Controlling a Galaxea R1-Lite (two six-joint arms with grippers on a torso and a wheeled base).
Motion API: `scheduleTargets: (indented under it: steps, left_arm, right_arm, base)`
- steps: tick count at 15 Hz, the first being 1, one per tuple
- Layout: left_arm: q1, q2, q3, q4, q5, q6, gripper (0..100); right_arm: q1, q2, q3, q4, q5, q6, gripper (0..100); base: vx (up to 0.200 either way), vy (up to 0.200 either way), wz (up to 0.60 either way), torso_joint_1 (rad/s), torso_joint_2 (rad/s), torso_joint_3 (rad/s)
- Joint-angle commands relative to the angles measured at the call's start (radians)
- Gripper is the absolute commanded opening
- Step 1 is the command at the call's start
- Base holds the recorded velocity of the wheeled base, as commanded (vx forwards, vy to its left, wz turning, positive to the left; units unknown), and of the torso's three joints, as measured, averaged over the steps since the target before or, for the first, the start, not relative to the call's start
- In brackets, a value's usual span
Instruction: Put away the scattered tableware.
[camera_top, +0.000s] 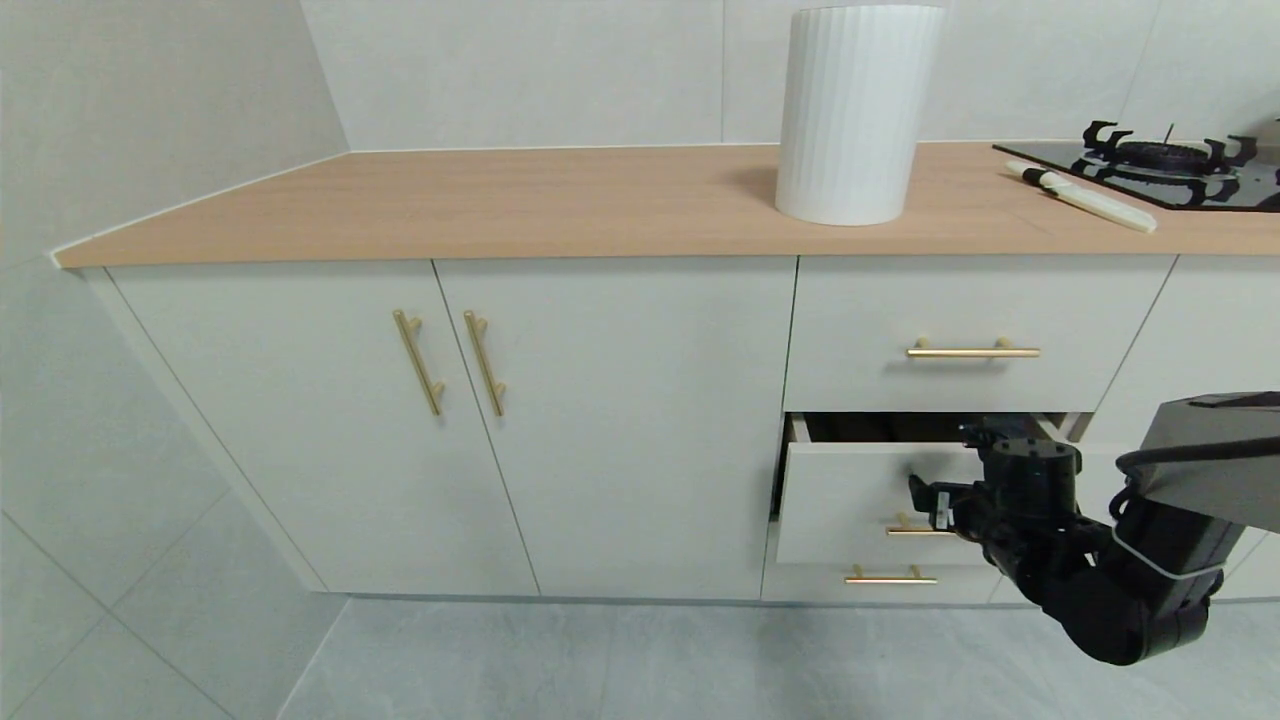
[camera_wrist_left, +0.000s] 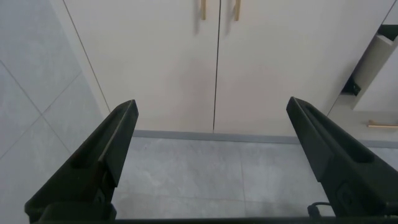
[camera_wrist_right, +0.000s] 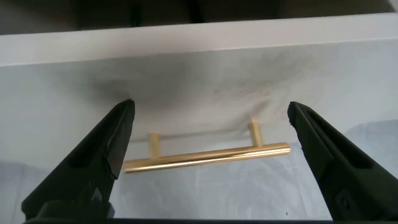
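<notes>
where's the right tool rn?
Head view, low on the right: the right tool is open in front of the partly open middle drawer, facing its gold handle, well below the stove end of the counter.

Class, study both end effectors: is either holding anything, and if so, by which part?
Nothing is held. The right end effector is open, facing the gold drawer handle; the left end effector is open before the cupboard doors.

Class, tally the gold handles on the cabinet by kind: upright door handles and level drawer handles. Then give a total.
Door handles: 2
Drawer handles: 3
Total: 5
</notes>
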Motion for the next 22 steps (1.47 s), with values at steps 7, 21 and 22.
scheduleTargets:
  steps: [7,21,22]
  left_arm:
    - [0.0,0.0,0.0,0.0,0.0,0.0,100]
    - [0.0,0.0,0.0,0.0,0.0,0.0,100]
    - [0.0,0.0,0.0,0.0,0.0,0.0,100]
  right_arm:
    - [-0.032,0.097,-0.153,0.0,-0.002,0.001,100]
    - [-0.081,0.189,-0.314,-0.049,-0.111,0.007,100]
    - [-0.086,0.19,-0.314,-0.049,-0.122,0.007,100]
  base:
    - [0.0,0.0,0.0,0.0,0.0,0.0]
    - [0.0,0.0,0.0,0.0,0.0,0.0]
    - [0.0,0.0,0.0,0.0,0.0,0.0]
